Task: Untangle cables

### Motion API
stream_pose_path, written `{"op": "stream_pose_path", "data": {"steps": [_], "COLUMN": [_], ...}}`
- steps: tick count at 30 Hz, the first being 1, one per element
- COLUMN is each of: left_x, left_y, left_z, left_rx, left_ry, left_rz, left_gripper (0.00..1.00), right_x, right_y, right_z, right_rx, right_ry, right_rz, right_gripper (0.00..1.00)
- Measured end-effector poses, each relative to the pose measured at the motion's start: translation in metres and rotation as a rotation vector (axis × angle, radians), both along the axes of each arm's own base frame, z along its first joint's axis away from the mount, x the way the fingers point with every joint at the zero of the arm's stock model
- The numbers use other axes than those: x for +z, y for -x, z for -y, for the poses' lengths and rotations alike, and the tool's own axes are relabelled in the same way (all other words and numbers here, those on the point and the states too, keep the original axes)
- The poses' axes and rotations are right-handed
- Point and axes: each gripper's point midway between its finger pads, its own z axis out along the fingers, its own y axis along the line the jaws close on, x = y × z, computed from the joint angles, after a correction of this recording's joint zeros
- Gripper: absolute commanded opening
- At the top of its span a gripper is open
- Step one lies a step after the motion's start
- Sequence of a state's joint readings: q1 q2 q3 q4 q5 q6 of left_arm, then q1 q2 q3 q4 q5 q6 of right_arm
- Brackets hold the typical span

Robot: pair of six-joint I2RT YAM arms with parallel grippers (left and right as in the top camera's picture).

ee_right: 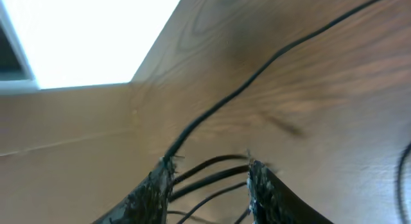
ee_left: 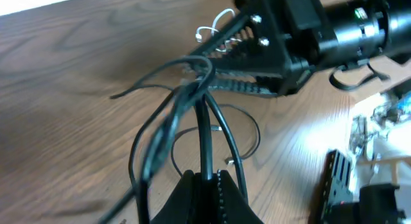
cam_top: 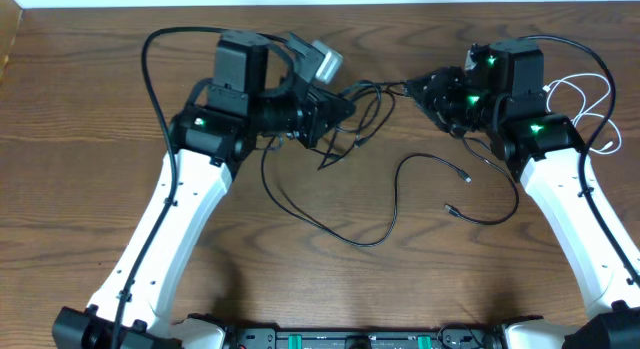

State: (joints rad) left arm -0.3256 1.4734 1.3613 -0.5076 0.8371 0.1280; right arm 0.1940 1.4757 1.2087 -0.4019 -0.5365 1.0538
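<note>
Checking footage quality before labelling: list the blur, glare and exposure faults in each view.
Overhead: sharp, evenly lit. Left wrist: black cables near the lens smeared; glare on the table at right. Right wrist: soft throughout, blown-out white top left, end effector fuzzy.

The left arm [cam_top: 175, 224] rises from the near edge, bends at the elbow and turns its wrist inward. The left gripper [ee_left: 207, 176] has its fingers [ee_left: 183, 198] pressed together, pinching a black cable [ee_left: 204, 131] between the tips. The right arm [cam_top: 575, 214] mirrors that pose. The right gripper [cam_top: 412, 87] points at the left fingertips, near them but apart. Its own fingers [ee_right: 157, 192] are spread, a clear gap between them.
</note>
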Motion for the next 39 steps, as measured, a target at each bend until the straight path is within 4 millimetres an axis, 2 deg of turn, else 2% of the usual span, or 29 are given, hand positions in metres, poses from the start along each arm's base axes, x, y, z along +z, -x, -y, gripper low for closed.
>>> {"op": "stream_pose_path", "data": {"steps": [2, 7, 18, 27, 34, 39], "left_x": [0.0, -0.001, -0.007, -0.008, -0.009, -0.015], "left_y": [0.003, 0.003, -0.005, -0.006, -0.009, -0.023], "left_z": [0.004, 0.005, -0.001, -0.002, -0.005, -0.016], "left_rx": [-0.02, -0.028, 0.021, 0.059, 0.084, 0.219], "left_ry": [-0.007, -0.021, -0.062, -0.05, -0.062, -0.087], "left_rz": [0.016, 0.038, 0.045, -0.003, -0.007, -0.058], "left_gripper": [0.07, 0.07, 0.07, 0.07, 0.07, 0.07], "right_x": [0.002, 0.006, 0.02, 0.019, 0.01, 0.006], "right_y": [0.001, 0.009, 0.036, 0.052, 0.057, 0.062], "right_z": [-0.003, -0.015, -0.043, -0.069, -0.071, -0.07], "right_rx": [0.005, 0.073, 0.414, 0.523, 0.559, 0.6], "right_ry": [-0.024, -0.047, -0.014, 0.026, 0.087, 0.121], "right_rz": [-0.009, -0.001, 0.221, 0.284, 0.31, 0.333], "right_gripper": [0.34, 0.35, 0.37, 0.37, 0.36, 0.38]}}
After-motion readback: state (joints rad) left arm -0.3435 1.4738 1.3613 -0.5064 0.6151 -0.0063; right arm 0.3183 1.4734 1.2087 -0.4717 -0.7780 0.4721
